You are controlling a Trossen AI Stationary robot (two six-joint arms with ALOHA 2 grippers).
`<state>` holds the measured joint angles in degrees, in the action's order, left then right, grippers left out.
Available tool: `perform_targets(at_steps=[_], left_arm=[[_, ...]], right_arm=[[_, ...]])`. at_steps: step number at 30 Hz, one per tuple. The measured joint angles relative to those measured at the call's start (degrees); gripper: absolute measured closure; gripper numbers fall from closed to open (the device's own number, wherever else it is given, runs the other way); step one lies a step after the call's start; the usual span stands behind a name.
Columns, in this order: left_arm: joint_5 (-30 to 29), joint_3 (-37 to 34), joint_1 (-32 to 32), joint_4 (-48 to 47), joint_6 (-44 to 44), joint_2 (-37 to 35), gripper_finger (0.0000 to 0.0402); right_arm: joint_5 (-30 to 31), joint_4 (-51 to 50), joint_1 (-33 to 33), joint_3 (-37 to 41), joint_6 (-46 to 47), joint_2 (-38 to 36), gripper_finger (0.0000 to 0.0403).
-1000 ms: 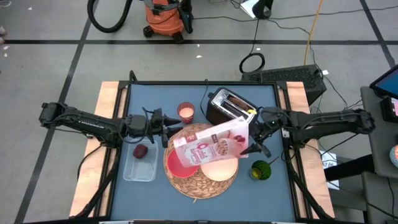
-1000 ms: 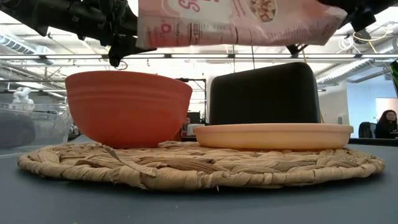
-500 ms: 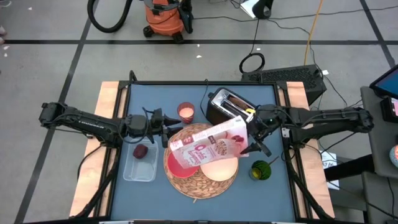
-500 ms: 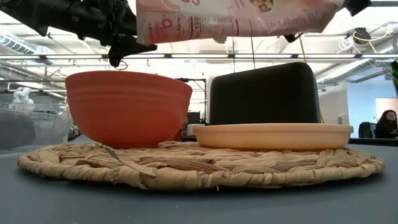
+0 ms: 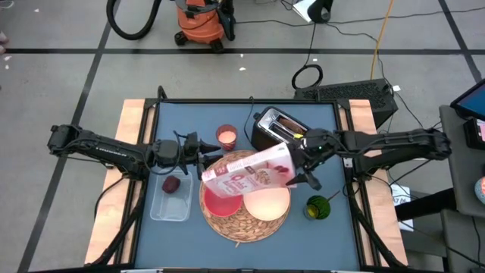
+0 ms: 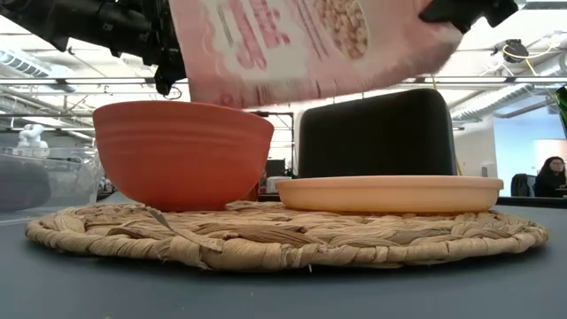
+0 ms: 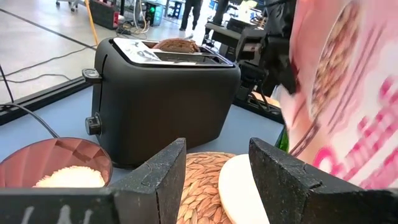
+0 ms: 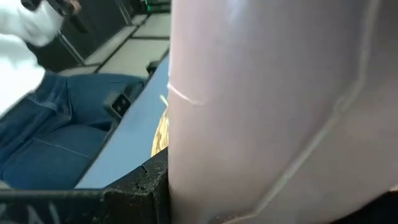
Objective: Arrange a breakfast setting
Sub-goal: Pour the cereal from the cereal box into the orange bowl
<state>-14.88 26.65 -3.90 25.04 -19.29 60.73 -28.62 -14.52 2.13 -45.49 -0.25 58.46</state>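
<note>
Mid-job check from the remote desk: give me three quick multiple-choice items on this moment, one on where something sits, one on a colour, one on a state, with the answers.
1. Where does the dark red fruit lie?
A. in the clear plastic tray left of the mat
B. on the cream plate
C. in the red bowl

2. What colour is the toaster?
A. white
B. black
C. silver

3. What is the right gripper doing?
A. resting open on the table
B. gripping the toaster lever
C. holding the pink cereal bag tilted over the red bowl

Answers:
1. A: the high view shows it in the clear plastic tray beside the large round woven straw mat.
2. B: its body is black in the left wrist view.
3. C: the pink cereal bag hangs over the small red bowl; the left gripper waits beside it.
</note>
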Motion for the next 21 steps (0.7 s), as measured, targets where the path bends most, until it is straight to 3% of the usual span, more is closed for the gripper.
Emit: perform_targets(at_steps=[10, 16, 21], left_arm=[[0.0, 0.0, 0.0, 0.0, 0.6, 0.0, 0.022], [-0.1, 0.0, 0.0, -0.1, 0.8, 0.0, 0.022], [-0.1, 0.0, 0.0, -0.2, 1.1, 0.0, 0.022]], right_arm=[[0.0, -3.0, 0.0, -1.0, 0.0, 0.8, 0.0211], [0.0, -7.2, 0.0, -7.5, -1.7, 0.7, 0.0211], [0.0, -8.7, 0.0, -7.6, -1.8, 1.6, 0.0211]])
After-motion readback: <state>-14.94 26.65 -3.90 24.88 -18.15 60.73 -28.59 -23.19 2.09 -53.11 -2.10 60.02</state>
